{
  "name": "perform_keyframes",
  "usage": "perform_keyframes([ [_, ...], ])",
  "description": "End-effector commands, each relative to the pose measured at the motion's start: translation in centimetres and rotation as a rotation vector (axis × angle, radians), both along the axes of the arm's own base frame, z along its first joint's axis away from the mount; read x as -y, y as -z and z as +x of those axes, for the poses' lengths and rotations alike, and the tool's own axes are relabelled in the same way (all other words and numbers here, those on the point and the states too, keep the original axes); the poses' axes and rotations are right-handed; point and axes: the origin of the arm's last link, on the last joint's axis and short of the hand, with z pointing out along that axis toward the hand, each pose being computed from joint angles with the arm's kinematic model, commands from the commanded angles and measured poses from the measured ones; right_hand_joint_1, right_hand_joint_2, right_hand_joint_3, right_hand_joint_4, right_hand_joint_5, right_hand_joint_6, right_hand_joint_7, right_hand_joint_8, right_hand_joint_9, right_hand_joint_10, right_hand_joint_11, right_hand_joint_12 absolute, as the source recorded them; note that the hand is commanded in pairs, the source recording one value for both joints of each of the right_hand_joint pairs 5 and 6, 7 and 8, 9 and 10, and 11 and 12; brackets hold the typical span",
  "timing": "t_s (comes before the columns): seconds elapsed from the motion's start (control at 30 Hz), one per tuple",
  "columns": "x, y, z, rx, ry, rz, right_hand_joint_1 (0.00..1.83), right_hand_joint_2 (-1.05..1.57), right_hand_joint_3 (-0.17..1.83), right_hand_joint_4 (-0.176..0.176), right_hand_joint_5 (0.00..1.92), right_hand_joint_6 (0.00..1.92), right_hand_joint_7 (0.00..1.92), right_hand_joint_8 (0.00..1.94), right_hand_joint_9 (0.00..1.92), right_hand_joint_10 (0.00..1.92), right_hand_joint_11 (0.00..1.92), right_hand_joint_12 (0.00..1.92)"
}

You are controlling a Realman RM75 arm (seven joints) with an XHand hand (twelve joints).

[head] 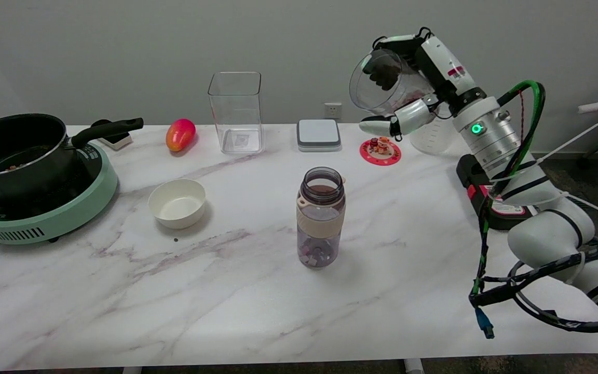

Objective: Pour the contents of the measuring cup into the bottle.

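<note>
The marble-patterned surface [236, 291] carries all items noted below. My right arm [506, 156] reaches in from the lower right and rises toward the far right corner. At far left a black saucepan [13, 150] sits on a green induction cooker [55, 213], its handle pointing right. A clear square container [235, 111] stands upright at the far edge, with a grey-and-white scale [318, 134] to its right.

My right hand [408, 88] is raised well above the surface at the far right. My fingers [382, 72] grip the clear measuring cup [377, 85], which is tipped on its side with its mouth facing left; pinkish pieces show inside, near the palm end. The cup is in the air, not over the bottle.

The bottle [321, 218] stands upright at the centre of the surface, mouth open, with a beige band around its middle and small pinkish pieces in its base. It is well apart from the cup, nearer the camera and to the left.

A white bowl [177, 202] sits left of the bottle. A red-orange mango-like fruit [180, 134] lies near the far edge. A red coaster with a small figure [380, 150] lies below my hand.
</note>
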Motion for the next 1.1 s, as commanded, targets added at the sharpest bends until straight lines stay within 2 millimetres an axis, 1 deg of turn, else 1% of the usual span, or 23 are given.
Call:
perform_keyframes([
  [0.03,-2.6,1.9,3.7,-0.314,-0.2,-0.014,1.45,0.85,0.7,0.0,1.47,1.47,1.49,1.49,1.37,1.37,1.18,1.18],
  [0.23,-3.0,3.4,3.4,-0.363,-0.217,0.027,1.44,0.89,0.67,0.0,1.48,1.48,1.5,1.5,1.38,1.38,1.19,1.19],
  [0.4,-3.4,4.0,3.8,-0.411,-0.227,0.052,1.44,0.91,0.66,0.0,1.48,1.48,1.5,1.5,1.39,1.39,1.2,1.2],
  [0.6,-3.3,4.8,2.7,-0.415,-0.193,0.082,1.43,0.93,0.64,0.0,1.49,1.49,1.51,1.51,1.39,1.39,1.2,1.2],
  [0.7,-3.2,5.0,2.1,-0.418,-0.177,0.087,1.43,0.96,0.62,0.0,1.5,1.5,1.52,1.52,1.4,1.4,1.21,1.21],
  [0.83,-3.0,4.9,1.9,-0.442,-0.171,0.072,1.41,1.06,0.54,0.0,1.54,1.54,1.55,1.55,1.43,1.43,1.23,1.23],
  [1.1,-2.7,4.5,0.9,-0.463,-0.145,0.055,1.39,1.12,0.5,0.0,1.55,1.55,1.56,1.56,1.45,1.45,1.25,1.25],
])
